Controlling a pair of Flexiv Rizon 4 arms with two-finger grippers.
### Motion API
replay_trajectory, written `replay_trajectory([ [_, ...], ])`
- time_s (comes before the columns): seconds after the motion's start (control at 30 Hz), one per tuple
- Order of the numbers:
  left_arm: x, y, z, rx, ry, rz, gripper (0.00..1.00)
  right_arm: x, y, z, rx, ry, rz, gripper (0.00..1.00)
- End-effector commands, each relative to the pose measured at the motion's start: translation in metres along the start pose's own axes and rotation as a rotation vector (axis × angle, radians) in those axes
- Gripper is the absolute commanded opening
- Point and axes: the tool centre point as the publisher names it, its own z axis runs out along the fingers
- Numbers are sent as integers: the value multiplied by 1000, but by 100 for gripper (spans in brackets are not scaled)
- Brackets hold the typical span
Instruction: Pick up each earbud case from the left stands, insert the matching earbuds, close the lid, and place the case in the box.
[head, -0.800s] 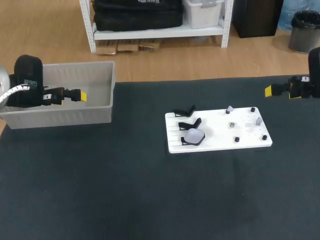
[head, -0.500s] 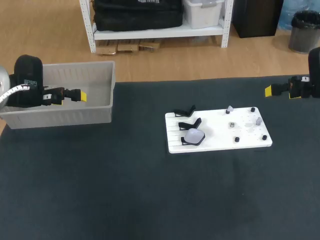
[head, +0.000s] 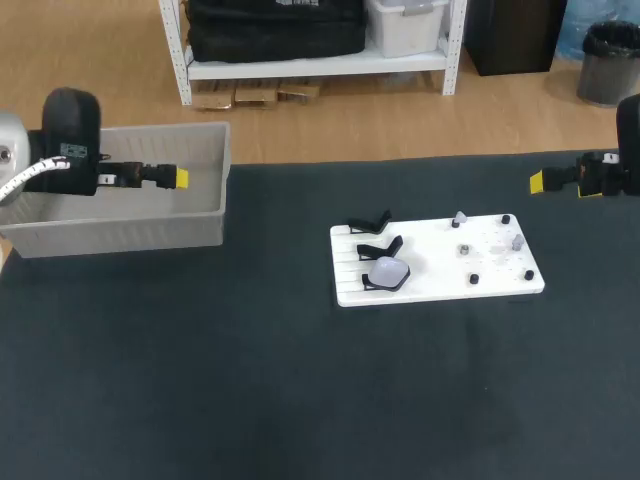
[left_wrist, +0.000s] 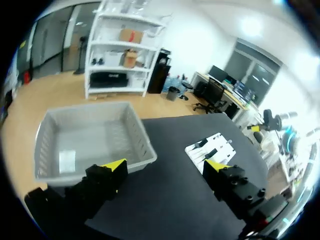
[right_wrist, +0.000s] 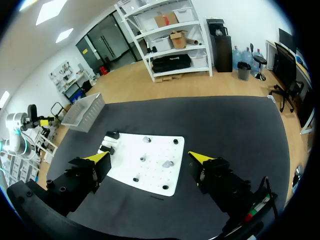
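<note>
Head view: left hand (head: 178, 179) is held released at the box (head: 120, 236), right hand (head: 537, 182) released far right, seemingly so the earbud case (head: 389, 270) is unobstructed.

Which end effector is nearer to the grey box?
Left. The left end effector is right at the box; the right end effector is far off, past the white board.
</note>
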Motion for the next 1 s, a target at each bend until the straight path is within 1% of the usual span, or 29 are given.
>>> replay_trajectory([
  [0.03,6,-5,-11,508,-262,624,100,0,-1,0,-3,-1,-1,100],
  [0.07,5,-7,-12,522,-264,659,100,0,-1,0,-3,-1,-1,100],
  [0.1,5,-11,-13,555,-258,707,100,0,-1,0,-3,-1,-1,100],
  [0.2,6,-23,-14,612,-216,830,100,0,-1,0,-3,-1,-1,100],
  [0.3,8,-40,-12,628,-161,921,100,0,-1,0,-3,-1,-1,100],
  [0.33,8,-44,-10,587,-126,937,100,0,-1,0,-3,-1,-1,100],
  [0.37,8,-47,-7,537,-102,945,100,0,-1,0,-3,-1,-1,100],
  [0.93,8,-47,-7,537,-102,945,100,0,-1,0,-3,-1,-1,100],
  [0.97,11,-52,-5,563,-109,938,100,0,-1,0,-3,-1,-1,100],
  [1.0,15,-55,1,569,-93,927,100,0,-1,0,-3,-1,-1,100],
])
